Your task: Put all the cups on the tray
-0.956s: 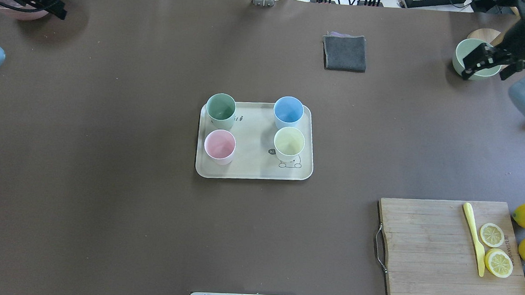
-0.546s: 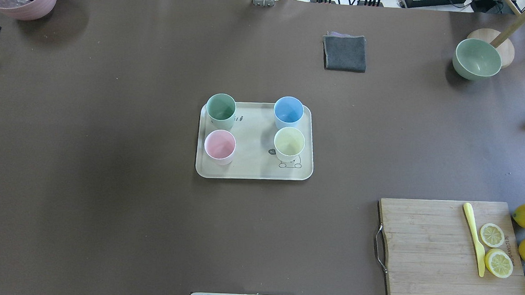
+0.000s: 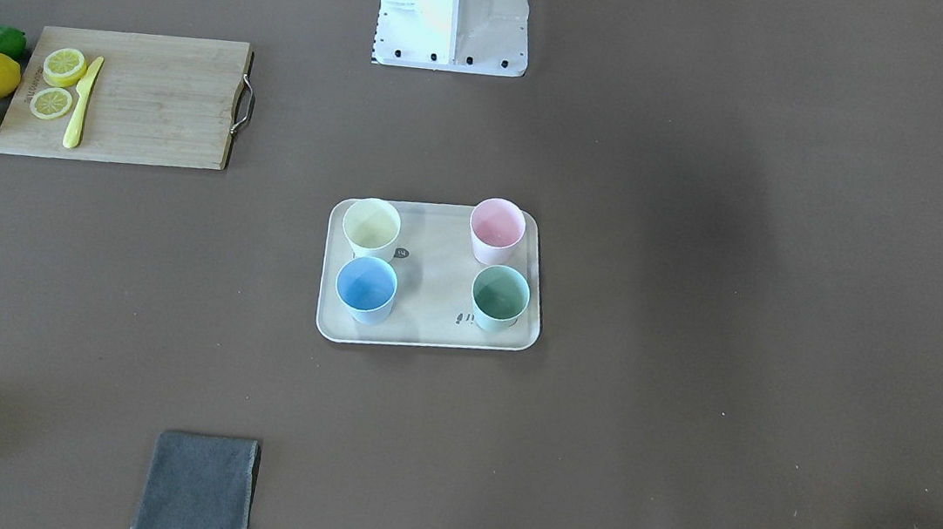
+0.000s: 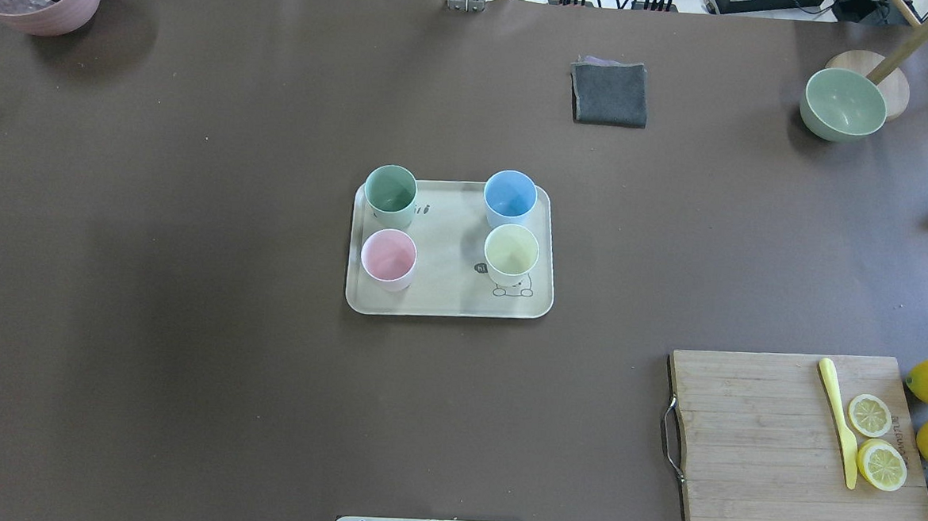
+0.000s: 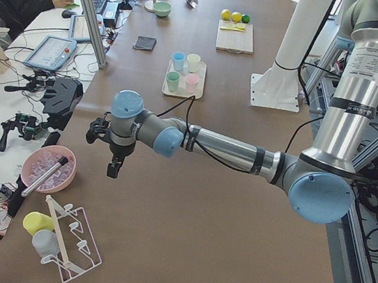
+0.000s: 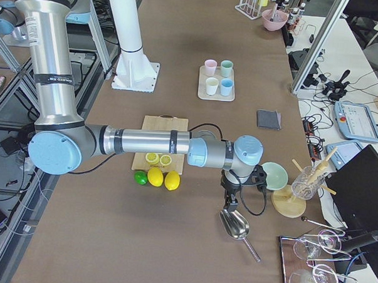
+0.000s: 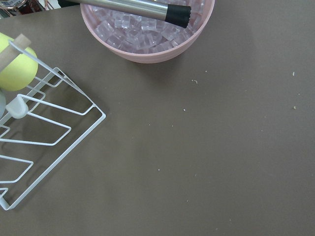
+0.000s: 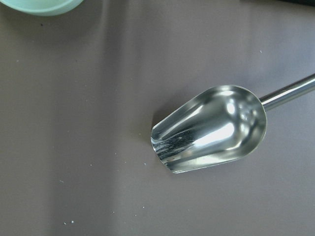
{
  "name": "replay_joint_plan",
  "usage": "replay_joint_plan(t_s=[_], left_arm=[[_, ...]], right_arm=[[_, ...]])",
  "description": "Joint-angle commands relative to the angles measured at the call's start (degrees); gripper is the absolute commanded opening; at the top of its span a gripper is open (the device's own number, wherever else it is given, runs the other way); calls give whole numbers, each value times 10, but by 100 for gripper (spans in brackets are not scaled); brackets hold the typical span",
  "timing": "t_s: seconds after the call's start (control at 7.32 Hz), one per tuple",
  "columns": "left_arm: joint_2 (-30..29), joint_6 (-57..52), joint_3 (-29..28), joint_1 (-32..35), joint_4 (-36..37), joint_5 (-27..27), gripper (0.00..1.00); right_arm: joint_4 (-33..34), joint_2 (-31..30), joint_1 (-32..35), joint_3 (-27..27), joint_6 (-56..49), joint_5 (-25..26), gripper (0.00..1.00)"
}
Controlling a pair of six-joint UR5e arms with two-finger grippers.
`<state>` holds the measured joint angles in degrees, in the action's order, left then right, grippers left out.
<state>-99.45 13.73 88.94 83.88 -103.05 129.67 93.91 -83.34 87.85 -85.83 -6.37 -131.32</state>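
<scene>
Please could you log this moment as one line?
pale yellow cup, pink cup, light blue cup, mint green cup: on cream rectangular tray | left gripper: near pink ice bowl | right gripper: over steel scoop | done

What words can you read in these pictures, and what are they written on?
"hi": in a small dark speech bubble on the tray, beside the yellow cup.
Script on the tray next to the mint green cup: too small and partly hidden to read.
Mark along the cutting board edge by the lemon slices: too blurred to read.
Band on the left arm: too small to read.
</scene>
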Motion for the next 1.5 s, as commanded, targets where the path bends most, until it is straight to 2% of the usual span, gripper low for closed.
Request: replay_joint_plan(t_s=[0.0, 0.14, 1.37], left_arm=[[-12, -5, 0, 42, 70, 20, 98], [-41, -9, -1, 54, 119, 21, 98], [-29, -8, -4, 55, 118, 16, 98]], right_arm=[[0, 1, 7, -1, -4, -2, 100], [6, 5, 7, -9, 0, -2, 100], [7, 11, 7, -9, 8, -4, 100]])
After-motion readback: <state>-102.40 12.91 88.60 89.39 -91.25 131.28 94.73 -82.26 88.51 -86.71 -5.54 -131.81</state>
